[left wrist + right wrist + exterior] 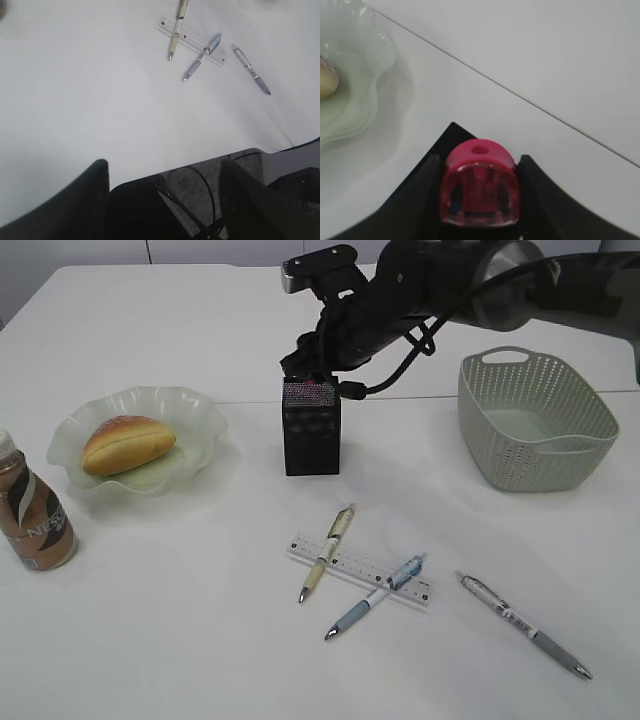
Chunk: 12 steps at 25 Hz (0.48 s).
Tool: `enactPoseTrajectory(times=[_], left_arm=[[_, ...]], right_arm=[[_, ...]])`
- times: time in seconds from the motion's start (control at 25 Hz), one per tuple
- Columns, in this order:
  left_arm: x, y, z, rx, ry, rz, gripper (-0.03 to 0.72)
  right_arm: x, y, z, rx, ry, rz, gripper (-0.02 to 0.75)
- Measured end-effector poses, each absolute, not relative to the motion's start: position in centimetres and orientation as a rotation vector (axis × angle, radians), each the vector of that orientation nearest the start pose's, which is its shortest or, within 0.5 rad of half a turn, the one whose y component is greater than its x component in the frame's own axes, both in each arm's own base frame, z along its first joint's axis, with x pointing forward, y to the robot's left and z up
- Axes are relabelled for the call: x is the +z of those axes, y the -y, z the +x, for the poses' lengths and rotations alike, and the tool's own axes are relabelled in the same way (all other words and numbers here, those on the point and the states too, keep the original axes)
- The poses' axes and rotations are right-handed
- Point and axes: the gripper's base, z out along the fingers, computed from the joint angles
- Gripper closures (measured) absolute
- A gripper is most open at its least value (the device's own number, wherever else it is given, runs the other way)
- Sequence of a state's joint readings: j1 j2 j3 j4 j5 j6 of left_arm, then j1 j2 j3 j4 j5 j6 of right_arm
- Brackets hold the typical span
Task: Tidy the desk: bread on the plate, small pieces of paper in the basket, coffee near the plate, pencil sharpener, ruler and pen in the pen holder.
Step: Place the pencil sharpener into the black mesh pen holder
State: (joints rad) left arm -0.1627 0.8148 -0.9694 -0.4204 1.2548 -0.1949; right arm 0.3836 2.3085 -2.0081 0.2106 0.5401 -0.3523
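A: What have the right gripper (480, 200)'s jaws got?

B: They're clamped partway shut on a pencil sharpener (479, 183), a red plastic dome with a round hole on top and a clear face, held right above the pen holder (311, 427), a black square mesh cup.

A: And the left gripper (165, 200)?

B: Jaws spread wide, holding nothing, over bare white counter (90, 100).

A: Around the pen holder?

B: In front of it a clear ruler (360, 568) with two pens lying across it; a third pen apart, to its right. The grey-green perforated basket (535, 420) is right of the holder. Left, a bread bun (127, 443) on the wavy pale-green plate (190, 405); further left a brown coffee bottle (32, 510) lettered "NES…".
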Motion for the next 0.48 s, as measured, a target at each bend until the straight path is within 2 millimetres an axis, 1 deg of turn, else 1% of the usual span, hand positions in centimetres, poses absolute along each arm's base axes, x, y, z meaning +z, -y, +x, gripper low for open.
enactPoseTrajectory(times=[0.32, 0.48], left_arm=[[36.6, 5.4, 11.2, -0.697, -2.589, -0.063, 0.191], [36.6, 5.4, 11.2, -0.697, -2.589, -0.063, 0.191]], right_arm=[[19.5, -21.1, 49.8, 0.221, -2.21, -0.692, 0.405], [19.1, -21.1, 49.9, 0.226, -2.212, -0.688, 0.405]])
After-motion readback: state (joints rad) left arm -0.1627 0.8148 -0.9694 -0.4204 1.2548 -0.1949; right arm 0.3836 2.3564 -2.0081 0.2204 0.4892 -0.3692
